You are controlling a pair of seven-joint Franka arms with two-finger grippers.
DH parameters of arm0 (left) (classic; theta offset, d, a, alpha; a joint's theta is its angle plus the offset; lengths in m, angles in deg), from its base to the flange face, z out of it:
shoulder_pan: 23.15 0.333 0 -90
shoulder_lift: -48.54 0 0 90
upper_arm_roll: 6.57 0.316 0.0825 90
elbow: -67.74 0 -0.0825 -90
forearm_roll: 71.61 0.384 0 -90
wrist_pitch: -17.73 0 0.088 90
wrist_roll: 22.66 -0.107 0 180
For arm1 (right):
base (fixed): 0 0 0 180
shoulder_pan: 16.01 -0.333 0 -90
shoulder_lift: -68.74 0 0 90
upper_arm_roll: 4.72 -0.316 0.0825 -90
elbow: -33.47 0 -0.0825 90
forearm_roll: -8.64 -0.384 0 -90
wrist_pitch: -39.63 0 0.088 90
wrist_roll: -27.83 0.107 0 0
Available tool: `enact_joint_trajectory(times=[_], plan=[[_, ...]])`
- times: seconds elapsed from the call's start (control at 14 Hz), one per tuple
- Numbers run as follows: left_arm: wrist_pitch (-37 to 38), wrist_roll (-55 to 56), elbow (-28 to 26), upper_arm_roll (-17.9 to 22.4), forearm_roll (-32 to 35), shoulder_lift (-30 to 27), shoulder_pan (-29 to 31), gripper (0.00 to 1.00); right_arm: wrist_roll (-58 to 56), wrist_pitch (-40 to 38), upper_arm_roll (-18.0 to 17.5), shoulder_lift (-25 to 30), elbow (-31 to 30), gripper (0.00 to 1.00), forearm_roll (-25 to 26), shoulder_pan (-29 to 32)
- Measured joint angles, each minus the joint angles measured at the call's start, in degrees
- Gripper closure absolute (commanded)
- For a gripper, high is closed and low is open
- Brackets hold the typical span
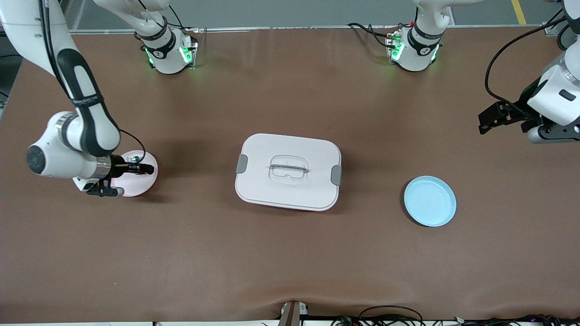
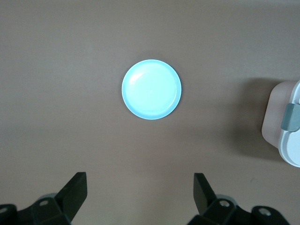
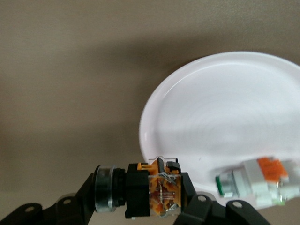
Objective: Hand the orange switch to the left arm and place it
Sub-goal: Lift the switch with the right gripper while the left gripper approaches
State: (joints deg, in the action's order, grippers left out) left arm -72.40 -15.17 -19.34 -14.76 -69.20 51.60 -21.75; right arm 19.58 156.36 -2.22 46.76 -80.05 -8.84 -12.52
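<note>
With my right tool (image 1: 144, 169) clamped on the switch (image 3: 154, 190) over the pink plate (image 1: 147, 183) near the surface's right-arm end, I'd lift next, skirt the box (image 1: 288, 171), meeting the waiting, open left tool (image 2: 140, 197).

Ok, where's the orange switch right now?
The orange switch is clamped in the right gripper over the pink plate at the right arm's end of the table, beside the white-and-green part lying on that plate.

Large white lidded box (image 2: 287, 126): cut by left wrist view's edge. Round pink plate (image 1: 146, 180): partly hidden under right gripper (image 1: 146, 169). Small white-and-green part (image 1: 134, 159) on it: seemingly too small to identify in front view.
</note>
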Motion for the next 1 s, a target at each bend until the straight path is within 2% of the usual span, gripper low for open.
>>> enact_joint_trajectory(times=[0.21,0.5,0.78,1.0], plan=[[-0.02,0.0,0.0,0.0,0.0,0.0,0.0,0.0,11.7,-10.27,-0.42,3.96,4.07,1.0,-0.52,-1.34],[-0.08,0.0,0.08,-0.04,0.0,-0.01,-0.08,0.0,33.06,-18.09,-0.77,6.19,10.16,1.0,-3.06,-8.65],[-0.2,0.38,0.38,-1.0,-0.49,-0.18,-0.17,0.0,53.29,-19.49,-0.89,6.27,16.11,1.0,-10.57,-13.94],[-0.82,1.8,0.42,-2.52,-5.12,-0.33,-0.29,0.0,63.07,-19.51,-0.89,6.26,18.76,1.0,-17.19,-15.76]])
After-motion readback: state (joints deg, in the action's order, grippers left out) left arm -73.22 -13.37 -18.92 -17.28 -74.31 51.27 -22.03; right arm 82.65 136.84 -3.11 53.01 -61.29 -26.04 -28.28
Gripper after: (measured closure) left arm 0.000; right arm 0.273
